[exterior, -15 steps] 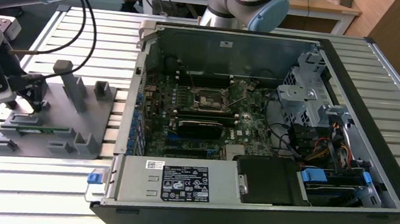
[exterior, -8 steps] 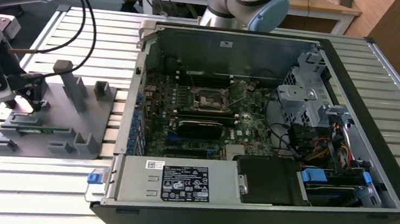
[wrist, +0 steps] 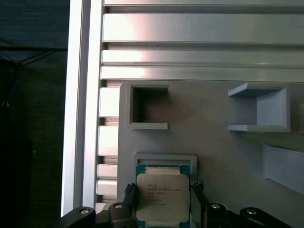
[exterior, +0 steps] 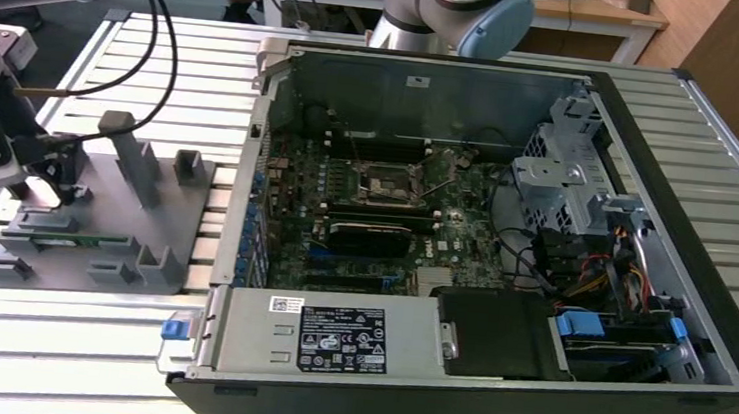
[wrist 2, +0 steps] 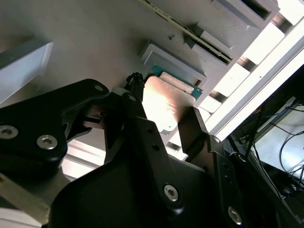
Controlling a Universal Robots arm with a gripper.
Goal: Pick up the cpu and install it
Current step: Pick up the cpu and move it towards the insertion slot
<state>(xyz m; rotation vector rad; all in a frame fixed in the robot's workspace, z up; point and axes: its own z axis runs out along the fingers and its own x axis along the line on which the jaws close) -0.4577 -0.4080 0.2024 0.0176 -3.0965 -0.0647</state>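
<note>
The cpu (wrist: 163, 197) is a small square chip with a silvery metal top and a green edge. It lies in a shallow grey nest on the grey fixture plate (wrist: 213, 156). My gripper (wrist: 163, 187) straddles it, one black finger (wrist: 129, 192) against each opposite side, shut on the chip. In the second wrist view the cpu (wrist 2: 164, 102) sits between the same fingers (wrist 2: 190, 126). In the exterior view the gripper (exterior: 52, 201) is low over the fixture (exterior: 139, 232) at that view's left. The dark socket (exterior: 386, 181) lies inside the open computer case (exterior: 720, 328).
A green memory stick (exterior: 73, 238) lies on the fixture beside grey upright posts (exterior: 127, 146). The slatted aluminium table (exterior: 64, 341) carries fixture and case. Drive cages and cables (exterior: 580, 256) crowd the case's right side. Black cables hang from the arm.
</note>
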